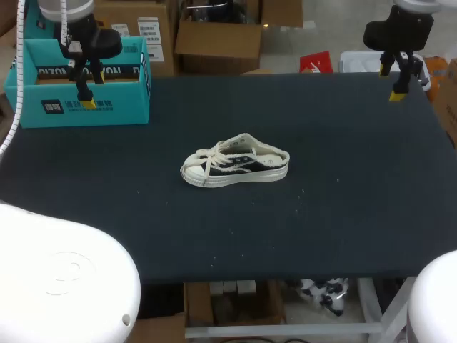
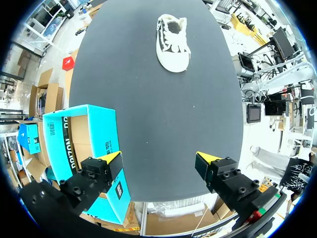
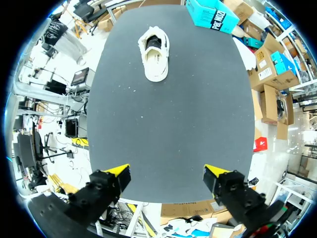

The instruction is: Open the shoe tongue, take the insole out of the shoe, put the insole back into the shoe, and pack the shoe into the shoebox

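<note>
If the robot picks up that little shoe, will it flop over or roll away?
Probably no rolling: the shoe sits flat on its white sole. Its canvas top looks soft, so it may squash when squeezed. The loose laces would likely dangle.

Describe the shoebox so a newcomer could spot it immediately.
On the dark table, look to the far left corner. The shoebox sits there, open-topped. It is the only teal thing; the shoe at mid-table is white and black.
</note>
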Controlling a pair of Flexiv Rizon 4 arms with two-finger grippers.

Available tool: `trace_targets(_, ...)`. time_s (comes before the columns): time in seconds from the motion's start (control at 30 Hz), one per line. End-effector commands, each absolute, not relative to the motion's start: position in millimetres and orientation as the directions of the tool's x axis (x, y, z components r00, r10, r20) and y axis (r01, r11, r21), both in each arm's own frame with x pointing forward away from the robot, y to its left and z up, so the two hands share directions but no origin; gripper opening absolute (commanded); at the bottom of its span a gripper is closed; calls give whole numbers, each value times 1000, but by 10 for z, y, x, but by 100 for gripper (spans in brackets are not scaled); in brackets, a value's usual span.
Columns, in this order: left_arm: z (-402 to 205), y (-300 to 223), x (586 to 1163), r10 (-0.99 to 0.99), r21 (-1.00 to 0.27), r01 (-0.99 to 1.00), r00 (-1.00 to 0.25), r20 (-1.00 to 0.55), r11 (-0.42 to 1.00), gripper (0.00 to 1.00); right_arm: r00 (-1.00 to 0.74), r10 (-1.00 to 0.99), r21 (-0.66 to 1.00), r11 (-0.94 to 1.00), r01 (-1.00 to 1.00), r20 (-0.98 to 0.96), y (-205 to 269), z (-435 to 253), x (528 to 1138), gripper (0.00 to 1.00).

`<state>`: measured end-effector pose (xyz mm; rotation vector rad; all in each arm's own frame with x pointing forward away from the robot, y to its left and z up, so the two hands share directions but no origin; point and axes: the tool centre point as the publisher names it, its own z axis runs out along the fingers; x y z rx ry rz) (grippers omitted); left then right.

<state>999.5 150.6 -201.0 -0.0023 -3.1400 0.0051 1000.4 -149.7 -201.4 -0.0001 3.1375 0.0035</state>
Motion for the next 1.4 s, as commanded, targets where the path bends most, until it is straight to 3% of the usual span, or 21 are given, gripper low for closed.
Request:
trace_targets(0.03,-2008,1503,9995,1,-2,1,-1000,2,1000,100,-1000,0,1,1000,0,-2,-1496,-2006,10003,100)
trace_targets(0.93,-2023,1458,9962,5,-19,5,-1000,29,1000,100,-1000,0,1,1000,0,-2,-1496,-2006,10003,100)
trace_targets(1.17,-2182,1230,9868,-253,87,-245,-961,110,966,100,-999,33,96,995,37,43,-1262,-2299,9964,100)
trace_targets(1.4,-2234,1017,9725,-482,84,-474,-864,144,876,100,-1000,22,232,972,27,22,-947,-2494,9852,100)
